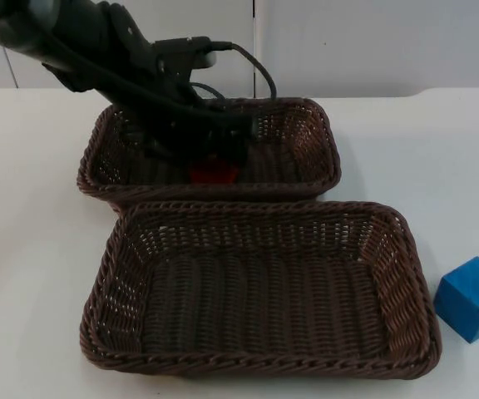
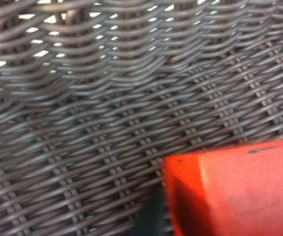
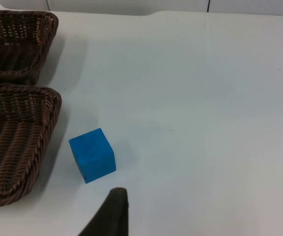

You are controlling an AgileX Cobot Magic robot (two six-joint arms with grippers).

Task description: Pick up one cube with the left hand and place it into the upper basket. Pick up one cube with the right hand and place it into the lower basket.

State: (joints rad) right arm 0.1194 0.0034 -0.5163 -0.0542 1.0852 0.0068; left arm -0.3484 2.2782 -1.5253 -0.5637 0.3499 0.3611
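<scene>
Top view: two dark brown wicker baskets sit on the white counter, the upper basket in the upper middle of the frame and the lower basket just below it, their long rims touching or nearly so. The left arm reaches from the upper left corner down into the upper basket, and its left end effector is low over the basket floor with a red cube right under it. In the left wrist view the red cube is close against a black fingertip above the woven floor; whether the fingers pinch the cube or stand spread cannot be told. A blue cube rests on the counter at the lower right of the frame, just beside the lower basket's right end. The right wrist view shows the blue cube near one black fingertip of the waiting right end effector, whose spread cannot be told.
</scene>
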